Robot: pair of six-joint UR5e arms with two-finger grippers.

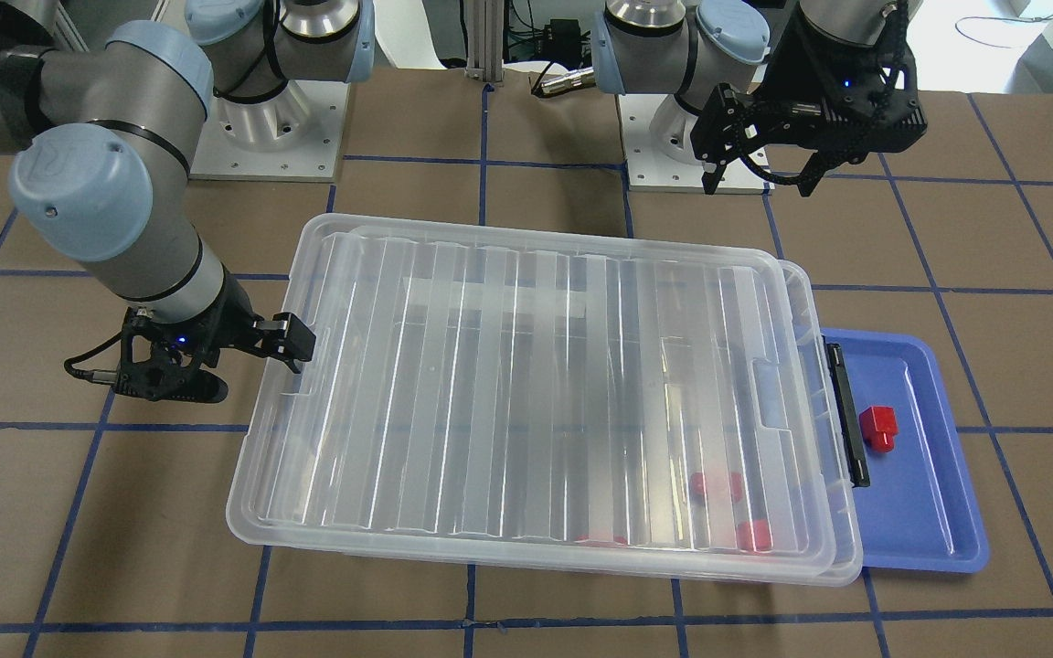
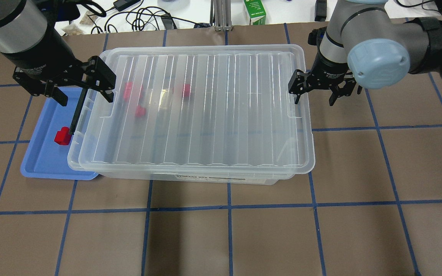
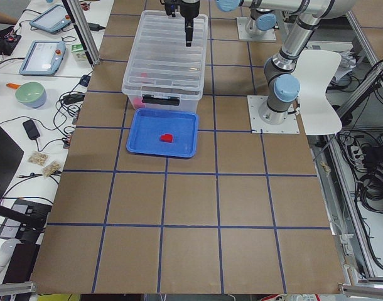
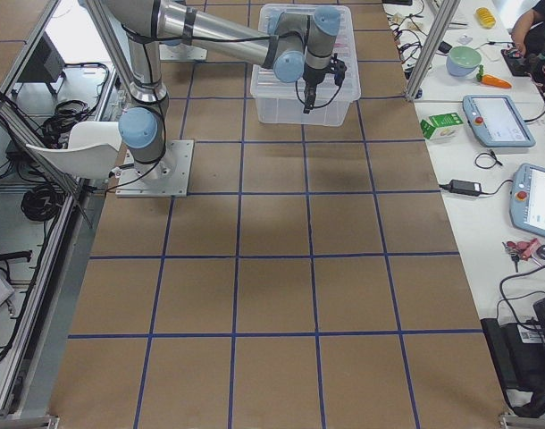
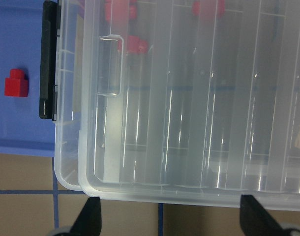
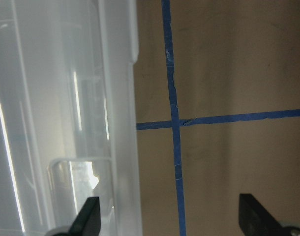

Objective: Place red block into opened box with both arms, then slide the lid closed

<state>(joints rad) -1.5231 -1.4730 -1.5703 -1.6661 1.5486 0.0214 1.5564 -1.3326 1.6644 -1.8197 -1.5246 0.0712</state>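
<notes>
Left-wrist view: red block [image 5: 16,84] on tray [image 5: 17,34]

You have two arms, the left arm [image 2: 14,27] and the right arm [image 2: 378,57], and each carries one two-finger gripper: the left gripper [image 2: 84,96] and the right gripper [image 2: 315,100]. One red block [image 2: 62,136] lies on the single blue tray [image 2: 40,165], near the left gripper. Three more red blocks [image 2: 140,111] show blurred through the lid [image 2: 205,115], all nearer the left gripper than the right gripper, so four in all. You have one box [image 2: 190,178], one lid on it, and one black latch bar [image 2: 76,115] at the left gripper's end.
</notes>
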